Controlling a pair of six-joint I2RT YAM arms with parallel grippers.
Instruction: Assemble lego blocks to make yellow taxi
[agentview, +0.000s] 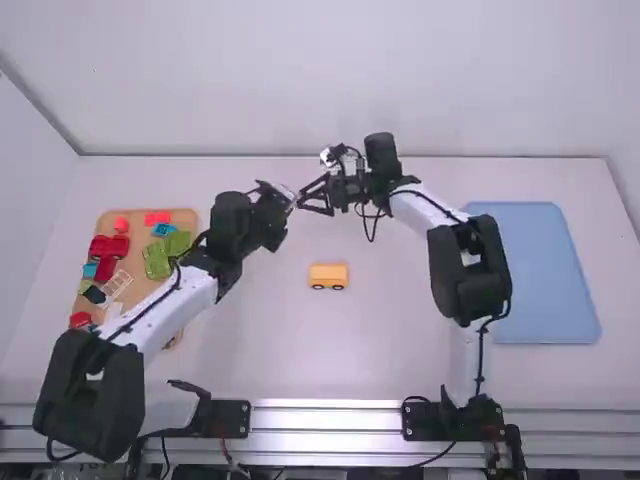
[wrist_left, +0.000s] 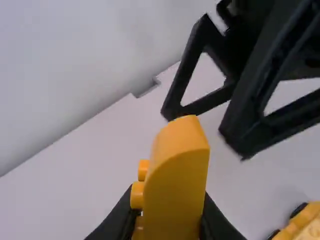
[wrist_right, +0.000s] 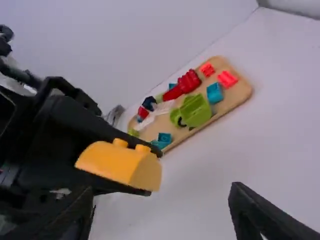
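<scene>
Left gripper (wrist_left: 170, 220) clamped on curved yellow block (wrist_left: 177, 175), high view 11 o'clock from wheeled yellow base (agentview: 328, 274) | right gripper (wrist_right: 161, 197) spread apart | block likely light, stiff, slick; grip flat ends

I have looked with care at all my three views, and I am not able to read any text, label, brand, number or sign on anything.

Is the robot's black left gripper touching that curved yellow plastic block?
Touching. The right wrist view shows the curved yellow plastic block clamped between the two fingers of the black left gripper.
</scene>
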